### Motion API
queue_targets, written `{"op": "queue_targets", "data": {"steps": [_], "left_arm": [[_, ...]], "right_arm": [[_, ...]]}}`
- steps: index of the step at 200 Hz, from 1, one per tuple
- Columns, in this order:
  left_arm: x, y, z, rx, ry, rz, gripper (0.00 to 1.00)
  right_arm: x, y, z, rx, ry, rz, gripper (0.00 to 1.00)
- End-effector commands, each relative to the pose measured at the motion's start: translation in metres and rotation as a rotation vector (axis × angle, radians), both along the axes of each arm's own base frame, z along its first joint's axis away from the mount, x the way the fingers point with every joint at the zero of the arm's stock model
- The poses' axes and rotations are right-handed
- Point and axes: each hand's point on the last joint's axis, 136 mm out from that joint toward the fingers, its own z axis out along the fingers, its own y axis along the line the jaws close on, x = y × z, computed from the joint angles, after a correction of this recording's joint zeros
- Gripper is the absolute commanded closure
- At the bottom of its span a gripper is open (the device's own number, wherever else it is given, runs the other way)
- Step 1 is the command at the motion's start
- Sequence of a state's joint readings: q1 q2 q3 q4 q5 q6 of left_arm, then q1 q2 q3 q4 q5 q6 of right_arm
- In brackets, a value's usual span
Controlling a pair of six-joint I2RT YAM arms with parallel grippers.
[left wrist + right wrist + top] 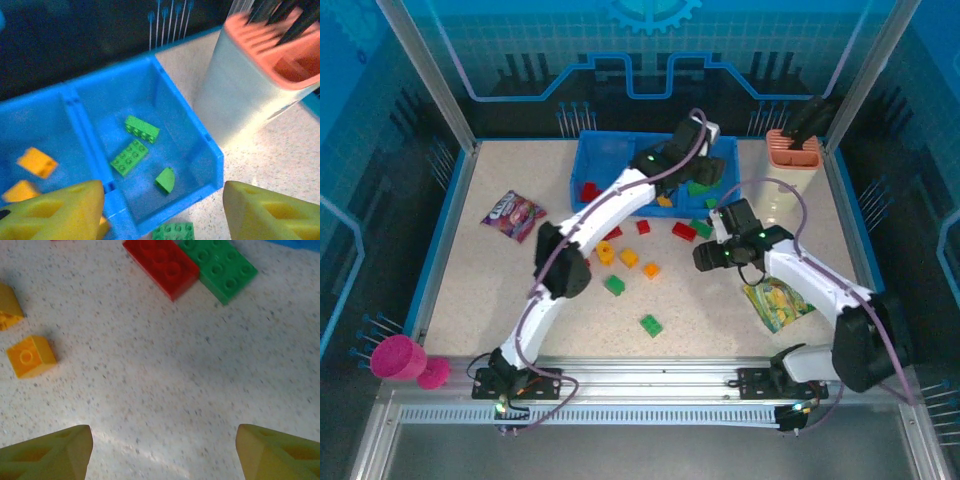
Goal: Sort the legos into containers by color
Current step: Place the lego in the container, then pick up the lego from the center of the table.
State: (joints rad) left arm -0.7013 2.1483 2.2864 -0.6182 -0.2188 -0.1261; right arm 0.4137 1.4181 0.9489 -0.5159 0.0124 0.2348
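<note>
Three green bricks [142, 129] lie in the right-end compartment of the blue bin [210, 172]: two long and flat, one small and rounded. The middle compartment next door holds orange bricks [36, 162], blurred at the edge of the left wrist view. From above, a red brick [589, 191] sits in the left compartment.

The left pincer [162, 200] hangs over the bin's near wall, fingers spread, nothing between them. Another green brick [173, 232] lies on the bench [280, 165] just outside that wall. A beige holder [240, 95] with an orange top stands just beside the bin's right end.

The right pincer [164, 440] is spread wide too, empty, above bare bench. Ahead of it a long red brick [161, 266] and a wide green brick [220, 267] lie touching side by side, with an orange cube [30, 356] off to the left.

Overhead, the left arm [610, 205] stretches across the bin's middle. Loose bricks [650, 325] dot the bench between the bin and the arm bases. A purple packet [514, 214] lies far left, a yellow-green packet [777, 303] is beside the right arm, and a pink cup [398, 357] is at the near-left corner.
</note>
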Motion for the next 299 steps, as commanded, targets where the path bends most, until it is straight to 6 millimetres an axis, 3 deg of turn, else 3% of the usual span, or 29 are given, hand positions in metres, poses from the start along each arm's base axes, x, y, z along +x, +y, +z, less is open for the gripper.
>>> {"op": "queue_targets", "data": {"steps": [1,8,53,83,108,136,169,206,235,263,299], "left_arm": [[-0.033,0.052,0.000,0.105,0.021,0.068,0.35],[-0.045,0.063,-0.004,0.104,0.038,0.085,0.35],[-0.133,0.144,-0.085,0.190,0.285,0.210,0.34],[-0.178,0.177,-0.112,0.159,0.397,0.270,0.34],[-0.201,0.198,-0.129,0.173,0.449,0.313,0.34],[-0.217,0.214,-0.139,0.166,0.485,0.348,0.34],[-0.229,0.226,-0.151,0.138,0.516,0.376,0.34],[-0.233,0.233,-0.155,0.117,0.513,0.397,0.33],[-0.239,0.231,-0.168,0.106,0.542,0.386,0.33],[-0.244,0.229,-0.184,0.091,0.585,0.392,0.31],[-0.245,0.225,-0.199,0.058,0.642,0.454,0.30]], "right_arm": [[0.020,0.030,0.014,0.067,-0.050,0.069,0.23],[0.021,0.038,0.013,0.068,-0.047,0.087,0.23],[0.012,0.089,-0.004,0.045,0.009,0.261,0.23],[-0.001,0.111,-0.026,0.006,0.065,0.342,0.23],[-0.008,0.129,-0.042,-0.029,0.091,0.393,0.23],[-0.010,0.142,-0.056,-0.062,0.108,0.426,0.23],[-0.012,0.146,-0.071,-0.125,0.135,0.453,0.26],[-0.017,0.139,-0.087,-0.197,0.170,0.458,0.41],[-0.017,0.132,-0.092,-0.241,0.184,0.456,0.62],[-0.011,0.132,-0.076,-0.249,0.157,0.467,0.68],[0.020,0.133,-0.013,-0.209,0.016,0.459,0.69]]}}
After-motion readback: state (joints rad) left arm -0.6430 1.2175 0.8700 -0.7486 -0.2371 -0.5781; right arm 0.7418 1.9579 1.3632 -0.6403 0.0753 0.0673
